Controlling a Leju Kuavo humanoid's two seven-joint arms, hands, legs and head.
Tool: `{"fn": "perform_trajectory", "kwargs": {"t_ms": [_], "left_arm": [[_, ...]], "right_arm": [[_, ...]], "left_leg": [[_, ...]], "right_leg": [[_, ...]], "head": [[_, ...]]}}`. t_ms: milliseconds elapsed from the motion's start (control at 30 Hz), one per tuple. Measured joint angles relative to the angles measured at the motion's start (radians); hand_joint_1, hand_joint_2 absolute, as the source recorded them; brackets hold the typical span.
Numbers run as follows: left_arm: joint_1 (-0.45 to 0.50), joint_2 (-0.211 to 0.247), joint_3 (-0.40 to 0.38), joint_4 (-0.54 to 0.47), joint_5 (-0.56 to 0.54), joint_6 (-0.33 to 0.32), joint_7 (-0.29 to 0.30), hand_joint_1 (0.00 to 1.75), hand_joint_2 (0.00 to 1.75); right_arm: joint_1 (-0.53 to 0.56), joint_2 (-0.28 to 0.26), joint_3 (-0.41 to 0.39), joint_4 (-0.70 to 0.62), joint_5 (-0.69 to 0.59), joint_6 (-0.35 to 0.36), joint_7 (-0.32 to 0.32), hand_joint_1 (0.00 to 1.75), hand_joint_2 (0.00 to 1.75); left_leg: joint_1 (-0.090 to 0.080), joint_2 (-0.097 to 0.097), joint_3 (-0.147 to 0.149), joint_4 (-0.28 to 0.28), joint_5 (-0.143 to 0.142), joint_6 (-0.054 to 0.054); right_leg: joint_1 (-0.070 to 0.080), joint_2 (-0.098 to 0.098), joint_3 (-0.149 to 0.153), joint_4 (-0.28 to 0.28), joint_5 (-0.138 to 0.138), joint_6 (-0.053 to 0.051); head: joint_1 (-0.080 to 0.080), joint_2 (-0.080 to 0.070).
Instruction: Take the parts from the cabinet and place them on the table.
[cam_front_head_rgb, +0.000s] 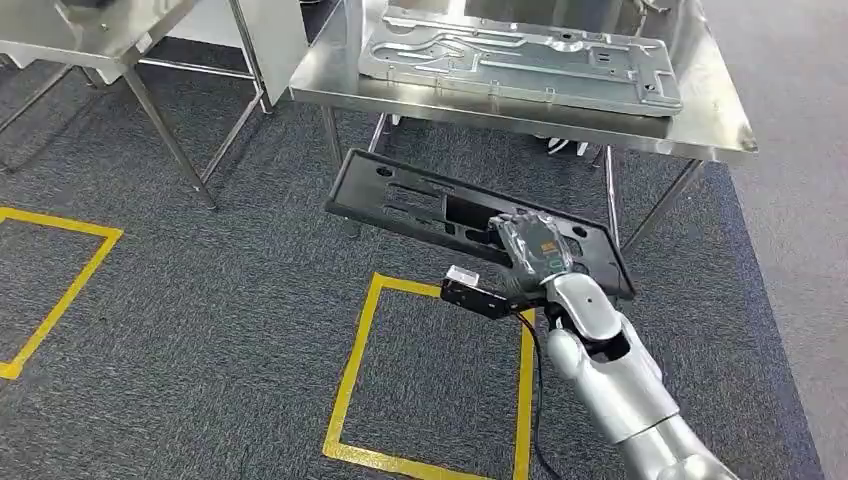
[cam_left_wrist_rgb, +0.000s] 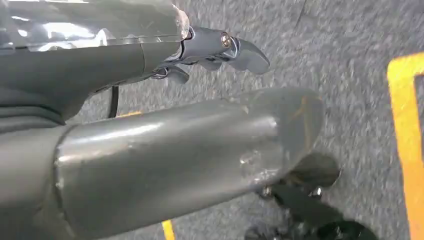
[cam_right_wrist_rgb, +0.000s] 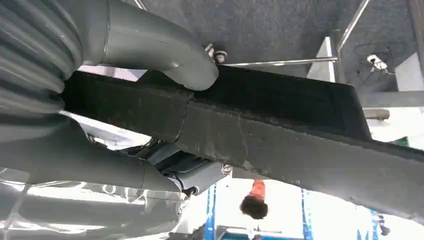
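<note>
Right hand grips black part, lengthwise along table edge.

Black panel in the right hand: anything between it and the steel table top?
No, only open air. The grey metal panel already covers most of the steel table. The right hand holds the black panel below the table edge, over the carpet.

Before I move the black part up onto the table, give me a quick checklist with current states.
1. Right hand holds the black panel: ok, thumb wraps over its edge.
2. Panel level: not ok, it tilts and juts far out from the hand.
3. Panel above the steel table edge: not ok, it sits lower, in front.
4. Free space on the table: cannot tell, a grey metal plate covers much of it.
5. Left hand free: ok, holds nothing, over carpet.
</note>
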Motion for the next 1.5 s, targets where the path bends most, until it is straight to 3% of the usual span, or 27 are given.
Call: {"fn": "perform_trajectory", "kwargs": {"t_ms": [67, 100, 133, 233, 267, 400, 467, 533, 567, 600, 633, 733, 767, 867, 933, 1033, 1067, 1100, 1133, 1167, 1233, 1267, 1300, 1333, 1400, 1467, 1500], "left_arm": [[0.001, 0.0, 0.0, 0.0, 0.003, -0.005, -0.001, 0.0, 0.0], [0.002, 0.0, 0.0, 0.0, 0.005, -0.006, -0.001, 0.0, 0.0], [0.002, 0.0, 0.0, 0.0, 0.01, -0.007, -0.001, 0.0, 0.0], [0.001, -0.012, 0.0, 0.008, 0.021, -0.013, -0.007, 0.0, 0.0], [-0.001, -0.012, 0.0, 0.008, 0.023, -0.013, -0.008, 0.0, 0.0], [-0.001, -0.011, 0.0, 0.008, 0.025, -0.013, -0.009, 0.0, 0.0], [-0.007, -0.014, 0.0, 0.008, 0.026, -0.012, -0.005, 0.0, 0.0], [-0.007, -0.011, 0.0, 0.008, 0.03, -0.009, -0.001, 0.0, 0.0], [-0.004, -0.01, 0.001, 0.008, 0.032, -0.008, 0.0, 0.0, 0.0], [-0.001, -0.008, 0.001, 0.008, 0.033, -0.008, 0.001, 0.0, 0.0], [0.001, -0.006, 0.001, 0.008, 0.033, -0.008, 0.002, 0.0, 0.0], [0.002, -0.005, 0.001, 0.008, 0.034, -0.008, 0.005, 0.0, 0.0], [-0.001, -0.005, 0.001, 0.008, 0.035, -0.007, 0.007, 0.0, 0.0], [-0.002, -0.003, 0.001, 0.008, 0.038, -0.006, 0.01, 0.0, 0.0], [-0.003, -0.003, 0.001, 0.008, 0.042, -0.006, 0.01, 0.0, 0.0], [-0.005, -0.001, 0.003, 0.008, 0.046, -0.008, 0.009, 0.0, 0.0], [-0.004, 0.001, 0.004, 0.008, 0.047, -0.008, 0.008, 0.0, 0.0], [-0.003, 0.001, 0.005, 0.008, 0.048, -0.008, 0.008, 0.0, 0.0], [-0.002, 0.002, 0.006, 0.008, 0.05, -0.008, 0.008, 0.0, 0.0], [-0.002, 0.002, 0.007, 0.008, 0.051, -0.008, 0.008, 0.0, 0.0], [-0.001, 0.002, 0.007, 0.008, 0.052, -0.008, 0.006, 0.0, 0.0], [-0.003, 0.0, 0.007, 0.01, 0.052, -0.008, 0.006, 0.0, 0.0], [-0.005, 0.001, 0.008, 0.009, 0.052, -0.008, 0.005, 0.0, 0.0], [-0.007, 0.001, 0.008, 0.009, 0.052, -0.008, 0.006, 0.0, 0.0], [-0.006, 0.003, 0.008, 0.009, 0.052, -0.008, 0.005, 0.0, 0.0], [-0.009, 0.005, 0.008, 0.01, 0.053, -0.006, 0.005, 0.0, 0.0], [-0.01, 0.006, 0.008, 0.01, 0.053, -0.006, 0.005, 0.0, 0.0]], "right_arm": [[-0.02, 0.0, 0.009, 0.021, 0.007, 0.043, 0.009, 1.75, 1.75], [-0.036, 0.0, 0.016, 0.039, 0.007, 0.07, 0.014, 1.75, 1.75], [-0.054, 0.0, 0.022, 0.054, 0.006, 0.086, 0.015, 1.75, 1.75], [-0.116, 0.001, 0.026, 0.106, -0.001, 0.106, 0.014, 1.75, 1.75], [-0.134, 0.002, 0.027, 0.122, -0.002, 0.108, 0.014, 1.75, 1.75], [-0.165, 0.002, 0.028, 0.145, -0.005, 0.099, 0.014, 1.75, 1.75], [-0.181, -0.013, 0.029, 0.154, -0.005, 0.093, 0.014, 1.75, 1.75], [-0.185, -0.02, 0.031, 0.16, 0.0, 0.089, 0.015, 1.75, 1.75], [-0.183, -0.023, 0.031, 0.165, 0.004, 0.088, 0.015, 1.75, 1.75], [-0.181, -0.023, 0.031, 0.168, 0.006, 0.088, 0.015, 1.75, 1.75], [-0.18, -0.023, 0.031, 0.17, 0.01, 0.087, 0.017, 1.75, 1.75], [-0.183, -0.023, 0.031, 0.17, 0.015, 0.082, 0.019, 1.75, 1.75], [-0.184, -0.023, 0.031, 0.172, 0.015, 0.081, 0.022, 1.75, 1.75], [-0.19, -0.023, 0.031, 0.171, 0.017, 0.079, 0.027, 1.75, 1.75], [-0.196, -0.023, 0.03, 0.168, 0.017, 0.077, 0.031, 1.75, 1.75], [-0.203, -0.007, 0.021, 0.168, 0.017, 0.076, 0.034, 1.75, 1.75], [-0.199, -0.002, 0.017, 0.169, 0.018, 0.076, 0.034, 1.75, 1.75], [-0.195, -0.001, 0.014, 0.169, 0.018, 0.076, 0.035, 1.75, 1.75], [-0.193, 0.0, 0.01, 0.169, 0.021, 0.077, 0.036, 1.75, 1.75], [-0.193, 0.0, 0.005, 0.169, 0.022, 0.077, 0.037, 1.75, 1.75], [-0.196, 0.0, -0.011, 0.17, 0.022, 0.077, 0.039, 1.75, 1.75], [-0.194, 0.0, -0.02, 0.171, 0.022, 0.077, 0.039, 1.75, 1.75], [-0.195, 0.0, -0.025, 0.174, 0.022, 0.077, 0.041, 1.75, 1.75], [-0.196, 0.0, -0.029, 0.174, 0.022, 0.077, 0.042, 1.75, 1.75], [-0.196, 0.0, -0.036, 0.174, 0.023, 0.076, 0.045, 1.75, 1.75], [-0.198, -0.005, -0.038, 0.175, 0.025, 0.076, 0.046, 1.75, 1.75], [-0.2, -0.01, -0.039, 0.174, 0.028, 0.075, 0.046, 1.75, 1.75]], "left_leg": [[-0.002, -0.004, 0.024, 0.0, -0.02, 0.002], [-0.003, -0.006, 0.039, 0.0, -0.031, 0.002], [-0.005, -0.007, 0.055, 0.0, -0.042, 0.001], [-0.012, -0.008, 0.091, 0.002, -0.074, -0.006], [-0.011, -0.011, 0.093, -0.002, -0.081, -0.014], [-0.011, -0.006, 0.106, 0.035, -0.075, -0.034], [-0.006, -0.006, 0.048, 0.141, -0.085, -0.044], [0.004, -0.006, -0.043, 0.261, -0.158, -0.056], [0.007, -0.006, -0.074, 0.285, -0.188, -0.06], [0.01, -0.006, -0.086, 0.272, -0.186, -0.063], [0.013, -0.005, -0.082, 0.226, -0.158, -0.066], [0.021, -0.003, -0.035, 0.005, 0.048, -0.071], [0.013, 0.0, -0.036, 0.006, 0.017, -0.061], [0.01, -0.001, -0.021, 0.003, 0.019, -0.03], [0.013, 0.002, 0.001, -0.002, 0.015, -0.017], [0.009, 0.008, 0.015, -0.002, -0.004, -0.006], [0.007, 0.009, 0.023, -0.002, -0.013, -0.004], [0.005, 0.008, 0.033, -0.002, -0.021, -0.004], [0.003, 0.008, 0.045, -0.002, -0.03, -0.003], [0.0, 0.008, 0.06, -0.002, -0.041, -0.004], [-0.004, 0.009, 0.085, -0.005, -0.062, -0.007], [-0.008, 0.009, 0.095, -0.001, -0.071, -0.013], [-0.006, 0.005, 0.097, -0.007, -0.077, -0.021], [-0.006, 0.008, 0.107, -0.02, -0.085, -0.028], [-0.01, 0.005, 0.12, 0.009, -0.068, -0.043], [-0.008, 0.006, 0.077, 0.113, -0.076, -0.045], [-0.003, 0.005, 0.031, 0.182, -0.094, -0.048]], "right_leg": [[0.0, 0.0, -0.066, 0.048, -0.051, -0.001], [0.0, 0.0, -0.079, 0.027, -0.045, -0.004], [0.002, 0.0, -0.078, -0.023, -0.011, -0.01], [0.024, 0.002, -0.056, -0.216, 0.202, -0.048], [0.024, 0.004, -0.052, -0.217, 0.177, -0.048], [0.012, 0.003, 0.006, -0.249, 0.186, -0.057], [0.009, 0.002, 0.025, -0.254, 0.174, -0.066], [0.007, 0.003, 0.04, -0.254, 0.157, -0.063], [0.005, 0.005, 0.05, -0.254, 0.147, -0.06], [0.003, 0.009, 0.061, -0.254, 0.139, -0.057], [0.0, 0.012, 0.074, -0.254, 0.128, -0.052], [-0.005, 0.014, 0.106, -0.252, 0.097, -0.035], [-0.003, 0.019, 0.11, -0.249, 0.09, -0.028], [-0.001, 0.018, 0.118, -0.244, 0.089, -0.006], [-0.007, 0.01, 0.101, -0.196, 0.083, 0.001], [-0.006, 0.006, -0.04, 0.004, 0.018, 0.01], [-0.006, 0.006, -0.087, 0.054, -0.013, 0.008], [-0.005, 0.006, -0.114, 0.063, -0.018, 0.004], [-0.003, 0.006, -0.118, 0.032, 0.005, 0.002], [0.001, 0.006, -0.104, -0.033, 0.049, -0.007], [0.016, 0.003, -0.059, -0.198, 0.188, -0.034], [0.024, 0.011, -0.059, -0.221, 0.218, -0.043], [0.025, 0.012, -0.054, -0.226, 0.187, -0.043], [0.027, 0.014, -0.045, -0.231, 0.197, -0.046], [0.015, 0.019, -0.014, -0.246, 0.194, -0.056], [0.011, 0.018, 0.019, -0.251, 0.179, -0.065], [0.012, 0.019, 0.028, -0.251, 0.169, -0.067]], "head": [[0.0, 0.0], [0.0, 0.0], [0.0, 0.0], [0.0, 0.0], [0.0, 0.0], [-0.001, 0.0], [0.0, 0.0], [0.0, 0.0], [0.0, 0.0], [0.0, 0.0], [0.0, 0.0], [0.0, 0.0], [-0.001, 0.0], [0.0, 0.0], [0.0, 0.0], [0.0, 0.0], [0.0, 0.0], [0.0, 0.0], [0.0, 0.0], [0.0, 0.0], [0.0, 0.0], [-0.001, 0.0], [0.003, 0.0], [0.002, 0.0], [0.002, 0.0], [0.002, 0.0], [0.002, 0.0]]}}
